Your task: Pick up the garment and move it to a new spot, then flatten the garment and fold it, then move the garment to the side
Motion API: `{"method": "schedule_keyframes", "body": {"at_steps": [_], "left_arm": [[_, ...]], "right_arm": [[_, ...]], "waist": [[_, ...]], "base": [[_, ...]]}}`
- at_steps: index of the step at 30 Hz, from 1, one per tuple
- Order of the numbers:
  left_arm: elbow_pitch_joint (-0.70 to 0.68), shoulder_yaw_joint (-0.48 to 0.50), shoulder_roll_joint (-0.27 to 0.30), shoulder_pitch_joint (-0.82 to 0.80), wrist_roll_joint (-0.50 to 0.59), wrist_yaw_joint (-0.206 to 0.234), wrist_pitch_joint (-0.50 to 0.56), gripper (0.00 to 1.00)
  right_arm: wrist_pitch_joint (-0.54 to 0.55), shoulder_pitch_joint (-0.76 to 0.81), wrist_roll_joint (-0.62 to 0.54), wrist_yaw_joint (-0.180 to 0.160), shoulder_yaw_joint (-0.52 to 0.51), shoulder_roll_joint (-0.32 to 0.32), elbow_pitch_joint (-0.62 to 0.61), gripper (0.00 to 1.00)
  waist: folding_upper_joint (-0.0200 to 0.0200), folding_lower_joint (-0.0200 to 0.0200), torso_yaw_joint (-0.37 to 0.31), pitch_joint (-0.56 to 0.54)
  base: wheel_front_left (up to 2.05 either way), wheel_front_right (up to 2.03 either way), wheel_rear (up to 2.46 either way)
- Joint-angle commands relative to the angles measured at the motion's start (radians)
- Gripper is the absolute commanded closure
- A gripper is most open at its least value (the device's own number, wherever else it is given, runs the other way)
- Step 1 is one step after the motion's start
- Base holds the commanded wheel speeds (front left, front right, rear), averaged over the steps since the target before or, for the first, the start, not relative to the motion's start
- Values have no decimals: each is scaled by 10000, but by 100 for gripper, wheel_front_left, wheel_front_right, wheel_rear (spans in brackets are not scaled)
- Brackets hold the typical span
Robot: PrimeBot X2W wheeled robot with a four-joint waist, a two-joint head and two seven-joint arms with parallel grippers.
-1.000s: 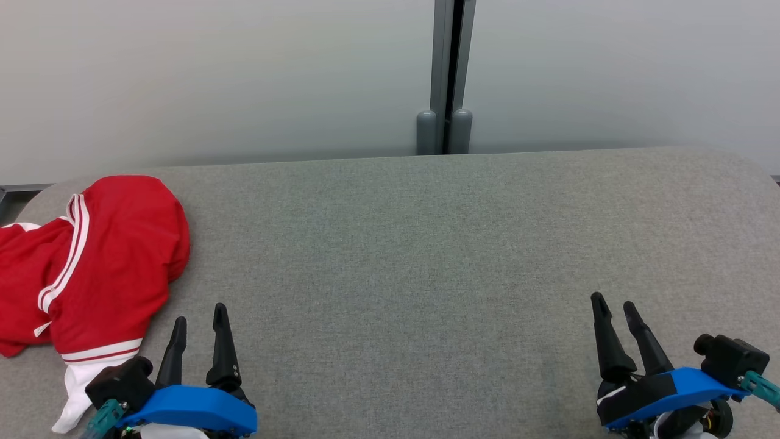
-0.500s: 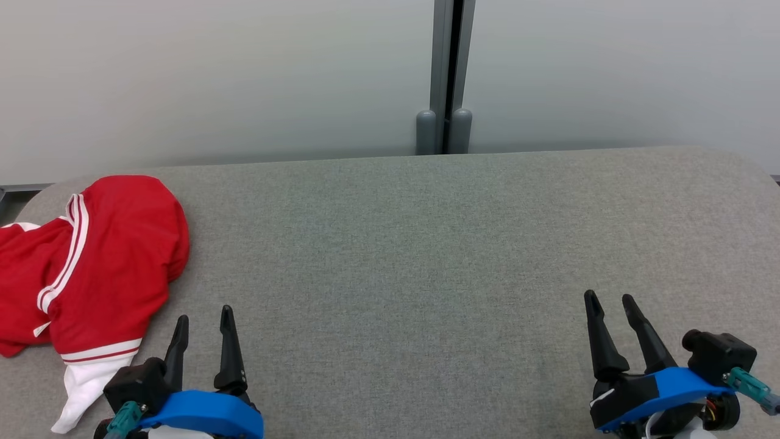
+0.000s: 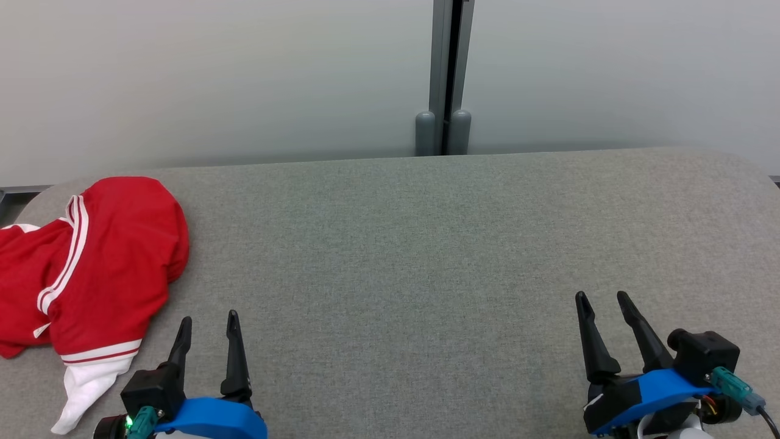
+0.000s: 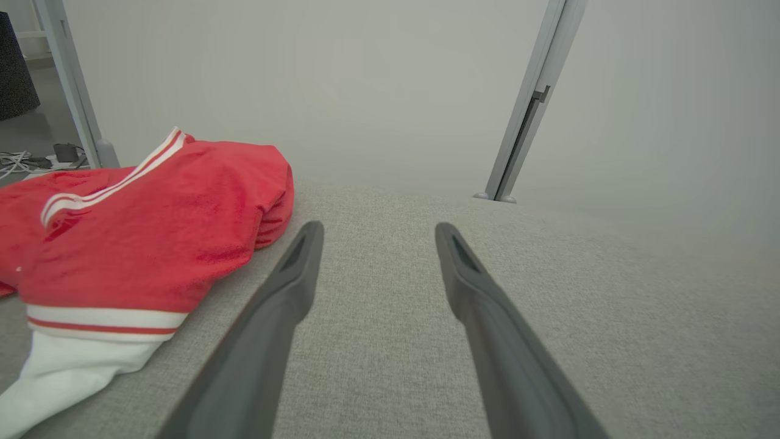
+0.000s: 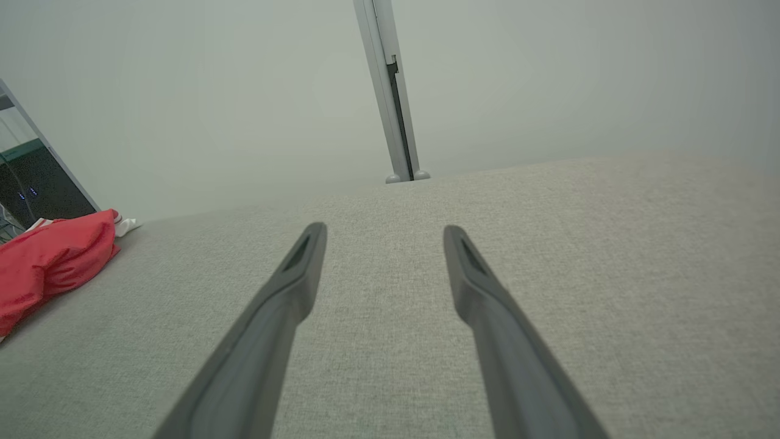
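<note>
Garment (image 3: 91, 262) heaped, left end of desk (image 3: 396, 256).
I see left end effector (image 3: 209, 317) spread just beside it, right end effector (image 3: 601, 296) spread, well apart.

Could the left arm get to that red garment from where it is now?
Probably yes. The left gripper is open and empty, the garment lies just to its left, and nothing stands between them.
</note>
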Motion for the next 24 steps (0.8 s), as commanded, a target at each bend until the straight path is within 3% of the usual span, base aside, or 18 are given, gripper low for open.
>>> {"method": "schedule_keyframes", "body": {"at_steps": [1,24], "left_arm": [[4,-76,70,37,246,58,-101,0],[94,-234,-17,92,1051,261,-505,0]], "right_arm": [[-72,-64,-273,20,22,-88,-34,0],[-238,-52,-1768,27,54,-100,134,0]], "waist": [[0,0,3,-6],[0,0,18,61]], "base": [[0,0,0],[0,0,0]]}}
